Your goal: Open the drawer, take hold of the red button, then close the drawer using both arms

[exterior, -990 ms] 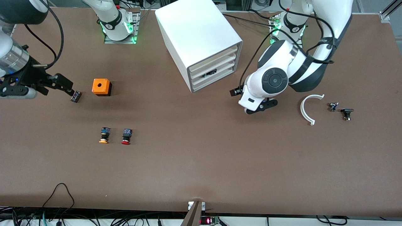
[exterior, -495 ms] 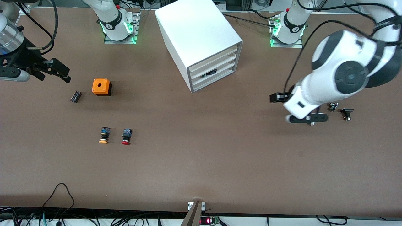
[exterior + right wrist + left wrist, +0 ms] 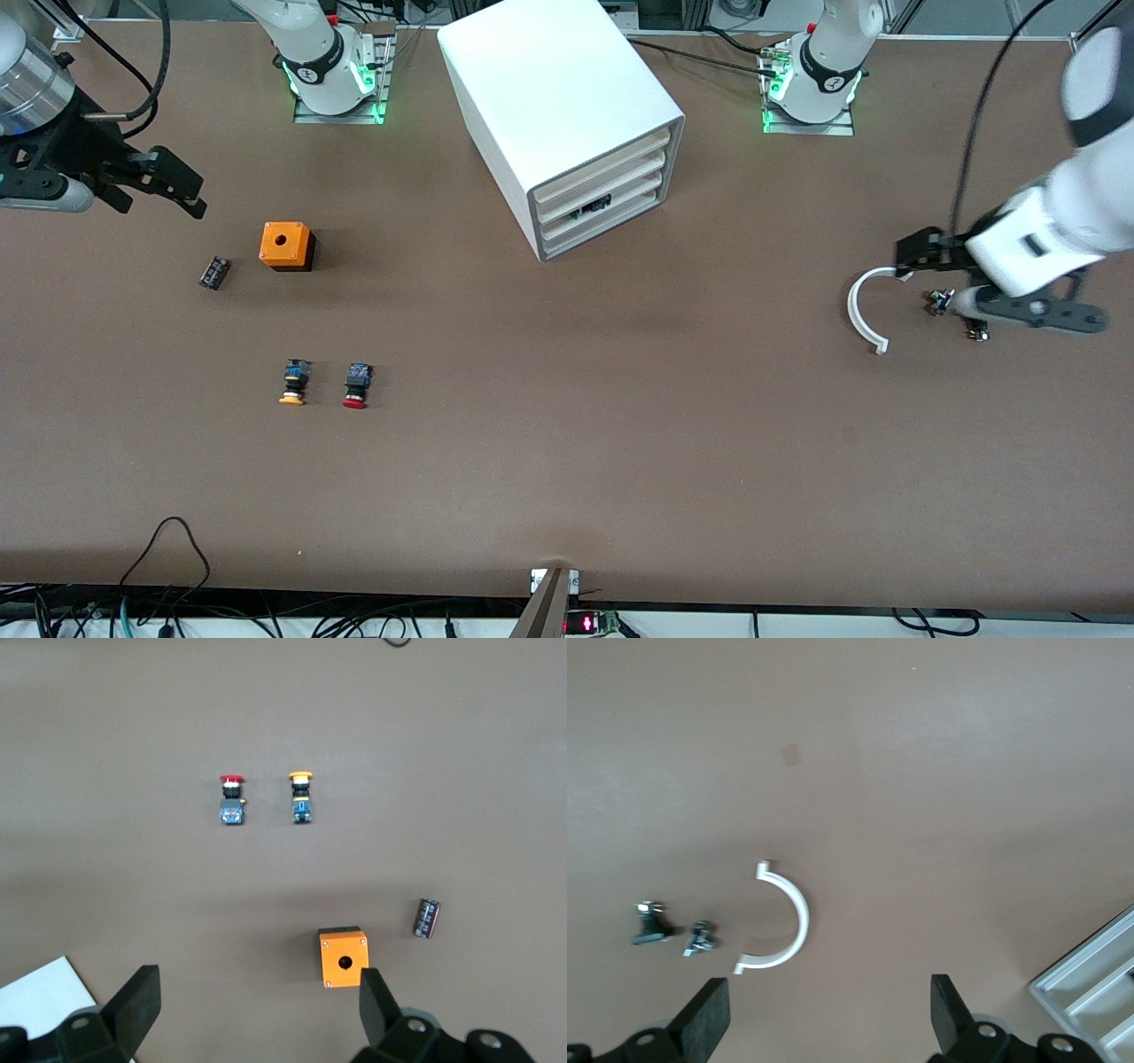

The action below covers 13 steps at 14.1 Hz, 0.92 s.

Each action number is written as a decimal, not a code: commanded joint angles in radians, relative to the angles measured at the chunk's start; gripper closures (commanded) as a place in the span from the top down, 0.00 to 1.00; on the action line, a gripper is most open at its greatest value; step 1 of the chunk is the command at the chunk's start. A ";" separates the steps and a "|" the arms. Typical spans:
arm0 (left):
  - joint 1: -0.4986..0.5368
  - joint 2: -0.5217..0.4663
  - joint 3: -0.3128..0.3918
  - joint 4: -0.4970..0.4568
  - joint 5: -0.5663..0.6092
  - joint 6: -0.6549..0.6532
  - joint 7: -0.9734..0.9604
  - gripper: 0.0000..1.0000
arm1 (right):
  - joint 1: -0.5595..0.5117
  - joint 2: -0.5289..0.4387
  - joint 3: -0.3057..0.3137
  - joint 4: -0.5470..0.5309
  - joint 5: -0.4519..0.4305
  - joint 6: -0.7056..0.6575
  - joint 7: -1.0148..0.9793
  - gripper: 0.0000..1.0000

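The red-capped button [image 3: 355, 386] lies on the table beside the orange-capped one [image 3: 293, 383], nearer the front camera than the orange box [image 3: 286, 245]; it also shows in the right wrist view [image 3: 232, 797]. The white drawer cabinet [image 3: 567, 115] stands mid-table near the bases, all drawers pushed in. My right gripper [image 3: 182, 188] is open and empty at the right arm's end of the table, up in the air [image 3: 252, 1001]. My left gripper [image 3: 992, 288] is open and empty over small parts at the left arm's end [image 3: 827, 1014].
A small black cylinder [image 3: 213, 272] lies beside the orange box. A white curved piece [image 3: 868, 306] and two small dark parts [image 3: 939, 301] [image 3: 977, 332] lie under the left gripper. The cabinet's corner shows in the left wrist view [image 3: 1099, 983].
The left arm swung from in front of the cabinet to the left arm's end of the table. The right gripper drew away from the black cylinder toward the bases.
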 commanded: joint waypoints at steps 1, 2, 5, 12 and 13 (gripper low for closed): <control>-0.123 -0.089 0.180 -0.073 -0.030 0.021 0.058 1.00 | 0.008 -0.021 -0.001 -0.019 -0.010 -0.013 0.006 0.99; -0.148 -0.135 0.208 -0.117 -0.026 0.069 0.048 1.00 | 0.008 -0.021 -0.001 -0.021 -0.010 -0.015 0.003 0.99; -0.193 -0.245 0.215 -0.272 0.011 0.140 -0.013 1.00 | 0.008 -0.018 0.000 -0.021 -0.011 -0.016 0.003 0.99; -0.187 -0.220 0.212 -0.263 0.017 0.122 -0.028 1.00 | 0.011 -0.010 -0.001 0.011 -0.014 -0.016 -0.003 0.99; -0.187 -0.222 0.212 -0.263 0.019 0.122 -0.028 1.00 | 0.012 -0.010 -0.001 0.016 -0.014 -0.018 -0.003 0.99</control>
